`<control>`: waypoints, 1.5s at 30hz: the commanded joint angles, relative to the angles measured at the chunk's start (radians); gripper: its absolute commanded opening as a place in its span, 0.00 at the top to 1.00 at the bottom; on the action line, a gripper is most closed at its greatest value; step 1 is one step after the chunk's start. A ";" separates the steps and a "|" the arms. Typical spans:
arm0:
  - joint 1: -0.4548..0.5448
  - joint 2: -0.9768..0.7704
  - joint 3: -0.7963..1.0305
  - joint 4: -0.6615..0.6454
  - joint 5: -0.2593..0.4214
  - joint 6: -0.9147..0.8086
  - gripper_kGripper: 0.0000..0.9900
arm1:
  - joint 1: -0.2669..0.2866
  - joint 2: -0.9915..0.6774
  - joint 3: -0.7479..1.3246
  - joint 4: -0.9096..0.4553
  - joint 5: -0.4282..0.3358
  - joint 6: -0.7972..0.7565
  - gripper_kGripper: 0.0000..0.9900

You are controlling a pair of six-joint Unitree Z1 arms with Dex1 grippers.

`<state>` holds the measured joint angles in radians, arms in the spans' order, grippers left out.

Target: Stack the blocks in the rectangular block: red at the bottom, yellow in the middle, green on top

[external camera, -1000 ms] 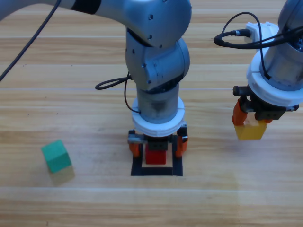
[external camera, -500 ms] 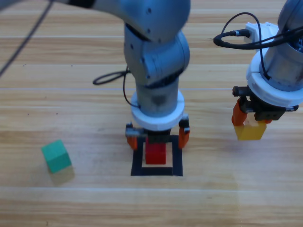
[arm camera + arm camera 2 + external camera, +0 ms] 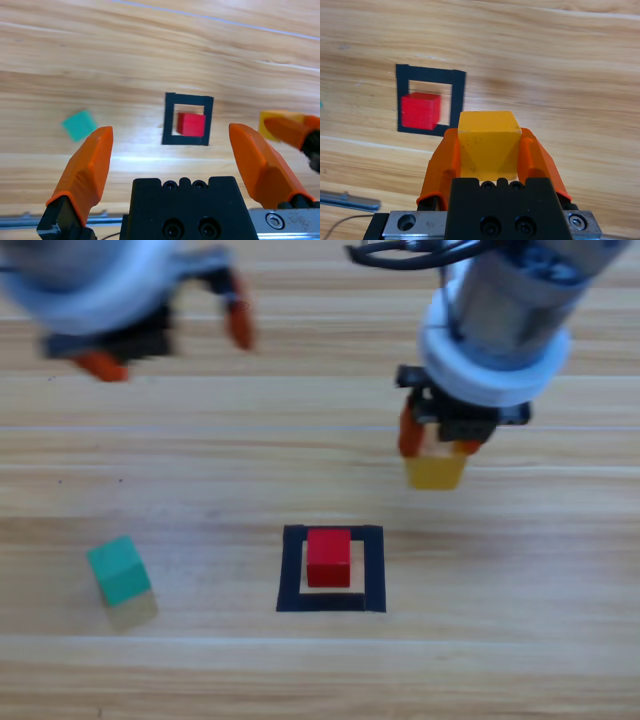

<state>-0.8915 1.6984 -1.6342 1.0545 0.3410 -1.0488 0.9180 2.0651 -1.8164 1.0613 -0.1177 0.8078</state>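
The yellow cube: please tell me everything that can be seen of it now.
The yellow cube is small and plain, with smooth matte faces and no marks. The right hand holds it between two orange fingers, one pressed on each side, and it hangs in the air above the bare wood. It is up and to the right of the tape square, where the red cube sits. It touches nothing else.

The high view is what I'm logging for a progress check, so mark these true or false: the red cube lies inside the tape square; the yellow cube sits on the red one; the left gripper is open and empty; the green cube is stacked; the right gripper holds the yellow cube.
1. True: the red cube lies inside the tape square.
2. False: the yellow cube is held above the table, off to the side.
3. True: the left gripper is open and empty.
4. False: the green cube lies alone on the wood.
5. True: the right gripper is shut on the yellow cube.
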 commanded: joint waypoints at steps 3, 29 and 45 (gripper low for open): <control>0.011 -0.273 0.174 0.005 0.021 0.162 0.08 | 0.091 0.247 -0.231 0.124 0.023 0.079 1.00; 0.020 -0.646 0.611 -0.258 -0.005 0.173 0.09 | 0.140 0.489 -0.607 0.336 0.026 0.154 1.00; 0.045 -0.378 0.494 -0.134 -0.008 0.052 0.08 | 0.140 0.537 -0.646 0.351 0.027 0.146 1.00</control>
<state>-0.8654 1.2641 -1.1348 0.9039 0.3233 -0.9716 1.0300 2.5444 -2.4554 1.3974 -0.1067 0.9592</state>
